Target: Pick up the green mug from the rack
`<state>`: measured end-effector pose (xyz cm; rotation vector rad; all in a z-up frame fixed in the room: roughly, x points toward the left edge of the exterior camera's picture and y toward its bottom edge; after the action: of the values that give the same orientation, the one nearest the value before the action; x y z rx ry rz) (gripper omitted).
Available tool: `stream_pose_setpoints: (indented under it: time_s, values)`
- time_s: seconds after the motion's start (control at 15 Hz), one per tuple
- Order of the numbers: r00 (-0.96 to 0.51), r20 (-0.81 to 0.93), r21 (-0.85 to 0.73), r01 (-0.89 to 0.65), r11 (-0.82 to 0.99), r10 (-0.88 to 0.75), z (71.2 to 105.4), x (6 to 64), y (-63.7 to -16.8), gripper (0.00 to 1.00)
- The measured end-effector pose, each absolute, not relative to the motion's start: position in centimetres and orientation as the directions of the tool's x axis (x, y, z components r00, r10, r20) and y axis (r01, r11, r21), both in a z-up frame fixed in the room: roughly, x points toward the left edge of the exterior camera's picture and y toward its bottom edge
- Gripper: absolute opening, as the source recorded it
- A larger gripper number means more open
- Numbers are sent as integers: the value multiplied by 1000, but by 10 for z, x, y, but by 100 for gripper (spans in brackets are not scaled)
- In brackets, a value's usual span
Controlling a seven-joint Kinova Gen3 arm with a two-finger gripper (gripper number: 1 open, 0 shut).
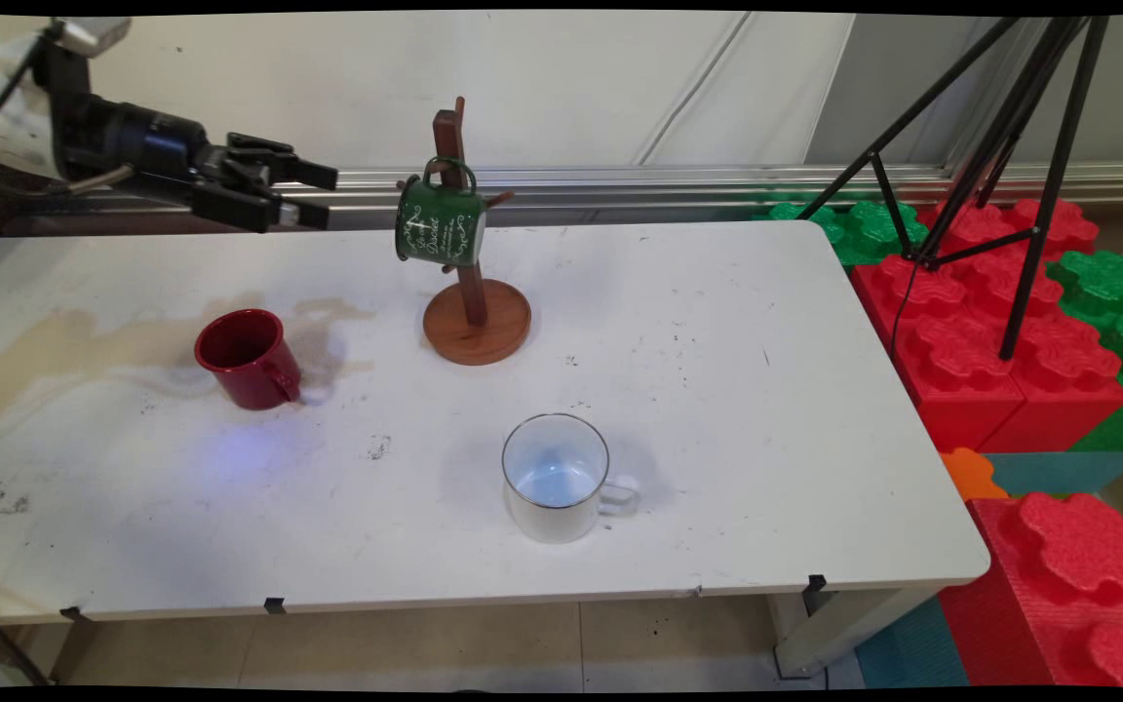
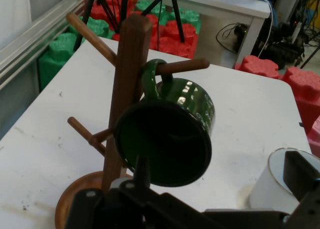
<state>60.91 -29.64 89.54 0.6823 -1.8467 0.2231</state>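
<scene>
Gripper [image 1: 306, 193] black, two-fingered, jaws released and holding nothing, level with a glossy green enamel mug [image 1: 440, 224] with white lettering. Mug hangs by its handle from a peg of the brown wooden mug tree [image 1: 476, 320], mouth toward the hand. Red mug [image 1: 248, 358] at 8 o'clock from tree base, white enamel mug [image 1: 557, 478] at 5 o'clock. White table [image 1: 766, 409] bare toward 3 o'clock edge.

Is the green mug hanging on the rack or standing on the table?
Hanging: the green mug hangs by its handle from a peg of the wooden rack.
</scene>
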Motion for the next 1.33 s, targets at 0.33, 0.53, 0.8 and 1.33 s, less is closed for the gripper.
stream_pose_setpoints:
  time_s: [0.33, 0.53, 0.8, 1.33]
  values:
    - [-236, 908, 172, -545, 821, -347, 882, 596, -310, 100]
    - [-238, 909, 171, -535, 827, -342, 872, 585, -320, 100]
    - [-234, 913, 174, -520, 837, -335, 862, 571, -332, 100]
    - [-227, 919, 174, -501, 848, -322, 850, 554, -350, 100]
